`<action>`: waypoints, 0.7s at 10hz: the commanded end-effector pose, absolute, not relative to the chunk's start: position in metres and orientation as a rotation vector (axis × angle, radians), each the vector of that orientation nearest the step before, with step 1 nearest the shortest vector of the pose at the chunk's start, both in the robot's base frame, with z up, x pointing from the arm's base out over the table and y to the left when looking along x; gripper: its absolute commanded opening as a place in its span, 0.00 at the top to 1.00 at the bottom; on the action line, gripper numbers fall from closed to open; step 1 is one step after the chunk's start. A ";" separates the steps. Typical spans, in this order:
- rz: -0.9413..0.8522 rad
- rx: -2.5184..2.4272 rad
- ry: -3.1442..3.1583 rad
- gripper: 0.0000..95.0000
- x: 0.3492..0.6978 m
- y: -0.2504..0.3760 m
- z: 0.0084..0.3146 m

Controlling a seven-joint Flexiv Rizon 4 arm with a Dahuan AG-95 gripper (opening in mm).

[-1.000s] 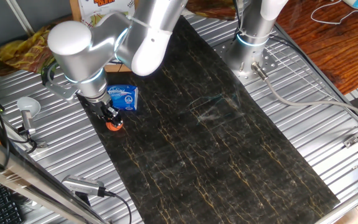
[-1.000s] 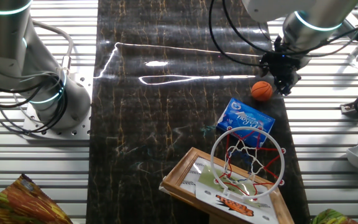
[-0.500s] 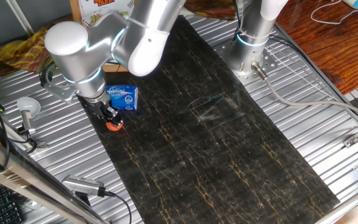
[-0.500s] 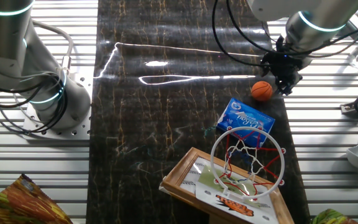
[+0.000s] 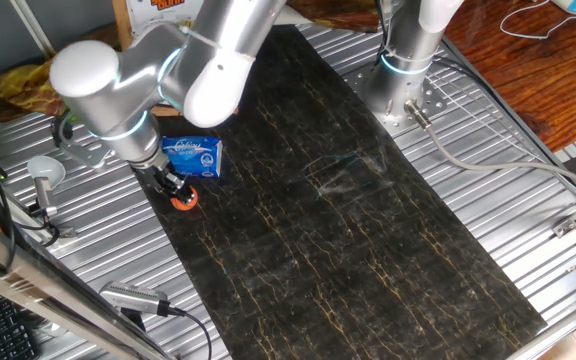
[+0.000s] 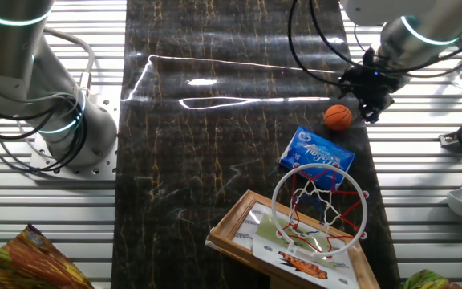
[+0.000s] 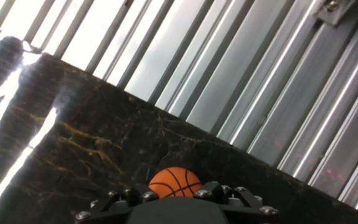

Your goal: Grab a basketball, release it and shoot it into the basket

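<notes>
Glossy silver-white arm (image 5: 158, 75), glowing teal joint rings, black hand (image 6: 369, 100)

No legible text (packet (image 5: 196, 158) print blurred)

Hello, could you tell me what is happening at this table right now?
A single robot arm has its gripper above the small orange basketball, which sits on the dark mat near its edge. The jaws are open, not closed on the ball. A blue-and-white packet lies between the ball and the basket, a mini hoop with a red-and-white net. The ball has not yet been shot.
</notes>
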State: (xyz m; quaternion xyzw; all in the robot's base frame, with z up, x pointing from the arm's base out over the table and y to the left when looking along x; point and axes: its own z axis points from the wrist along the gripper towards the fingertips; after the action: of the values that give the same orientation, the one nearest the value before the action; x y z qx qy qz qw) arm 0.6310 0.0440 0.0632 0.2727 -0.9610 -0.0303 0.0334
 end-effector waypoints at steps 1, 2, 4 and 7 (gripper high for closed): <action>-0.103 0.843 -2.950 0.40 0.634 0.039 0.049; -0.104 0.850 -2.945 0.40 0.636 0.036 0.040; -0.231 0.773 -2.936 0.40 0.638 0.039 0.039; -0.235 0.763 -2.916 0.40 0.643 0.051 0.047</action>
State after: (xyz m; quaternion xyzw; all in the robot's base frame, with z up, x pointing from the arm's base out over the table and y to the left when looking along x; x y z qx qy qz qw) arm 0.6394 0.0480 0.0469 0.2550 -0.9624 -0.0761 0.0542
